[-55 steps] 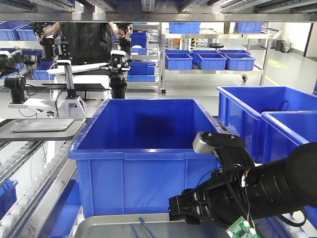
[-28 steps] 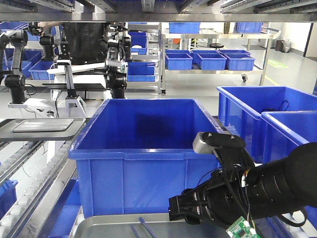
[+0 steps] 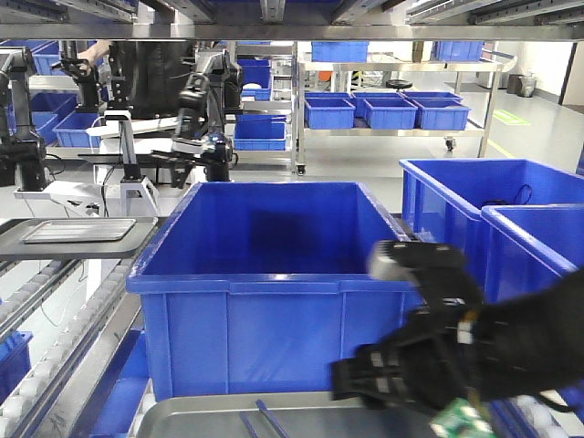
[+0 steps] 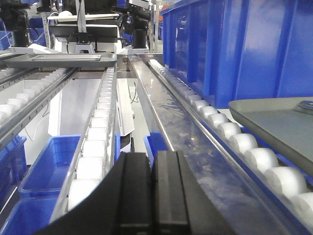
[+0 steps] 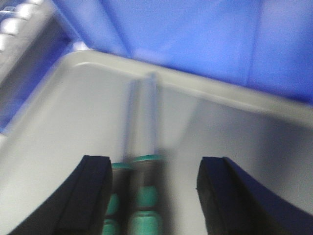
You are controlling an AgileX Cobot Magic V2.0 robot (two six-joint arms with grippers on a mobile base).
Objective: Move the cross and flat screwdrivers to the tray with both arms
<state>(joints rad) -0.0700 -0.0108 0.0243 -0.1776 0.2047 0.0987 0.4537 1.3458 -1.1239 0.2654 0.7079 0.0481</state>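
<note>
No legible writing. Smooth grey metal tray (image 5: 73, 107) holding both screwdrivers (image 5: 139, 196) side by side, green handles, thin steel shafts. Right gripper (image 5: 154, 196) spread wide, empty, blurred. Left gripper (image 4: 152, 191) pressed closed, empty

The right arm (image 3: 511, 351) is bulky matte black with a grey block on top (green circuit board beneath).

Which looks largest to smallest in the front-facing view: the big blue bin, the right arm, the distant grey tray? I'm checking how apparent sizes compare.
1. Big blue bin, filling the middle of the frame.
2. Right arm; it is motion-blurred and nearest the camera, so its look is inflated.
3. Distant grey tray, small at far left.
</note>
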